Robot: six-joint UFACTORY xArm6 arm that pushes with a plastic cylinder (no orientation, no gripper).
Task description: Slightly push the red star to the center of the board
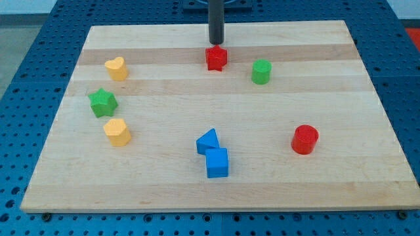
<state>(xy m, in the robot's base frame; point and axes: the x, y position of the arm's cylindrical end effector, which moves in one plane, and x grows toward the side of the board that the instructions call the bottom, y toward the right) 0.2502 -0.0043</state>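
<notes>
Working across the desk [216, 190] from the view's left, I see a green star [103, 103] nearest that edge, with a yellow heart-like block [116, 68] above it towards the view's top and a yellow hexagonal block [117, 132] below it. Next come a blue triangular block [207, 141] and a blue cube [217, 162], touching each other near the view's bottom centre. The red star [216, 58] sits near the view's top, about midway across, well apart from the blue pair, and the wood between them is open. I cannot make out which way its points face, and it shows no clear long axis. My tip [216, 42] stands just above the red star towards the view's top, very close; I cannot tell whether they touch. This arm carries no jaws, only the rod. Right of the red star is a green cylinder [261, 71], nearby but apart, and further right and lower stands a red cylinder [304, 139].
</notes>
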